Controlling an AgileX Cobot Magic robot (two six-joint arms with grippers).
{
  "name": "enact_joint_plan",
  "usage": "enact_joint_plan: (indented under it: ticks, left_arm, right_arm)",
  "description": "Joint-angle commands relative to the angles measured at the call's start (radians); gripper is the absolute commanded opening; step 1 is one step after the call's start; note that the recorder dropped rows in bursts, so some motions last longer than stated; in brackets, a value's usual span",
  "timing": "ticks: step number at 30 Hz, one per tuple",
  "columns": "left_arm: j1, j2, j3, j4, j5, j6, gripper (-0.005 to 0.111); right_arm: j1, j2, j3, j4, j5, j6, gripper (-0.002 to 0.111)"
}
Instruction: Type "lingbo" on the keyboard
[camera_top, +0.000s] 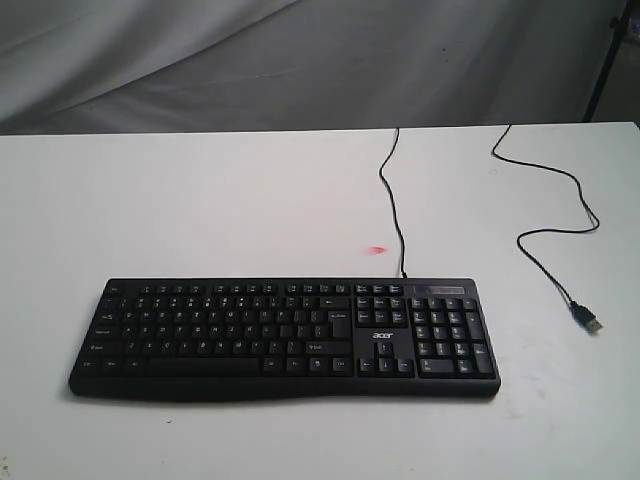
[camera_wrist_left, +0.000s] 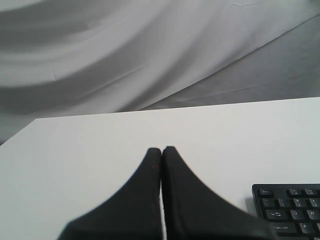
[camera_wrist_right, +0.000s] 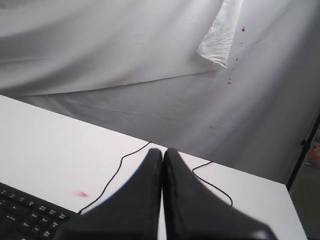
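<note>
Status, both arms: left claw (camera_wrist_left: 161, 150) was clenched, fingers pressed flat together tip to tip, nothing between them. Right claw (camera_wrist_right: 163, 151) was the same, clenched and empty. Neither showed in the ext cam, so I couldn't tell their height over the tabletop (camera_top: 200, 200).

Keyboard (camera_top: 283, 338) lay flat on the white tabletop, near the front edge, roughly centred, long side parallel to that edge. Number pad (camera_top: 450, 335) was at its right end, with the white acer logo (camera_top: 381, 336) just left of the pad, above the arrow keys. Nothing was touching the keys.

Left wrist cam: only the kbd's Esc/Caps Lock corner was in view, apart from my fingertips; bare tabletop under the claw. Right wrist cam: one corner of the key field was in view, also clear of my fingertips.

Cable (camera_top: 390, 200) left the kbd's back edge near the number pad and ran to the far edge of the tabletop. It came back on the right side in a loose curve. Its USB plug (camera_top: 589, 320) lay free on the tabletop, right of the kbd and well apart from it.

Small red mark (camera_top: 377, 249) was on the tabletop behind the kbd, just left of the cable. Wrinkled grey cloth (camera_top: 300, 60) hung behind the tabletop.
</note>
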Motion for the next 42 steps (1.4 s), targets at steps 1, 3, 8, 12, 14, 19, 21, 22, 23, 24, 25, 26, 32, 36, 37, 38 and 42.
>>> enact_joint_plan:
  ticks: [1, 3, 8, 12, 14, 19, 21, 22, 23, 24, 25, 26, 32, 36, 37, 38, 42]
  left_arm:
    - [-0.004, 0.003, 0.005, -0.001, -0.004, -0.003, 0.001]
    - [-0.004, 0.003, 0.005, -0.001, -0.004, -0.003, 0.001]
    - [-0.004, 0.003, 0.005, -0.001, -0.004, -0.003, 0.001]
    - [-0.004, 0.003, 0.005, -0.001, -0.004, -0.003, 0.001]
    - [-0.004, 0.003, 0.005, -0.001, -0.004, -0.003, 0.001]
    - [-0.004, 0.003, 0.005, -0.001, -0.004, -0.003, 0.001]
    - [-0.004, 0.003, 0.005, -0.001, -0.004, -0.003, 0.001]
    - [-0.004, 0.003, 0.005, -0.001, -0.004, -0.003, 0.001]
    - [-0.004, 0.003, 0.005, -0.001, -0.004, -0.003, 0.001]
    - [-0.004, 0.003, 0.005, -0.001, -0.004, -0.003, 0.001]
    - [-0.004, 0.003, 0.005, -0.001, -0.004, -0.003, 0.001]
    - [-0.004, 0.003, 0.005, -0.001, -0.004, -0.003, 0.001]
    - [-0.004, 0.003, 0.005, -0.001, -0.004, -0.003, 0.001]
    - [-0.004, 0.003, 0.005, -0.001, -0.004, -0.003, 0.001]
    - [-0.004, 0.003, 0.005, -0.001, -0.004, -0.003, 0.001]
    - [-0.004, 0.003, 0.005, -0.001, -0.004, -0.003, 0.001]
    - [-0.004, 0.003, 0.005, -0.001, -0.004, -0.003, 0.001]
  right_arm:
    - [-0.007, 0.004, 0.121, -0.034, -0.142, 0.058, 0.0]
    - [-0.007, 0.004, 0.166, -0.034, -0.171, 0.062, 0.0]
    - [-0.007, 0.004, 0.252, -0.034, -0.226, 0.062, 0.0]
    - [-0.007, 0.004, 0.3, -0.034, -0.25, 0.062, 0.0]
    - [-0.007, 0.004, 0.3, -0.034, -0.251, 0.062, 0.0]
    - [-0.007, 0.004, 0.3, -0.03, -0.234, 0.062, 0.0]
    - [-0.007, 0.004, 0.3, -0.03, -0.234, 0.062, 0.0]
    - [-0.007, 0.004, 0.3, -0.03, -0.234, 0.062, 0.0]
    - [-0.007, 0.004, 0.3, -0.03, -0.234, 0.062, 0.0]
    - [-0.007, 0.004, 0.3, -0.03, -0.234, 0.062, 0.0]
    - [-0.007, 0.004, 0.3, -0.03, -0.234, 0.062, 0.0]
    - [-0.007, 0.004, 0.3, -0.03, -0.234, 0.062, 0.0]
    - [-0.007, 0.004, 0.3, -0.03, -0.234, 0.062, 0.0]
    - [-0.007, 0.004, 0.3, -0.03, -0.234, 0.062, 0.0]
    - [-0.007, 0.004, 0.3, -0.03, -0.234, 0.062, 0.0]
    - [-0.007, 0.004, 0.3, -0.03, -0.234, 0.062, 0.0]
    - [-0.007, 0.004, 0.3, -0.03, -0.234, 0.062, 0.0]
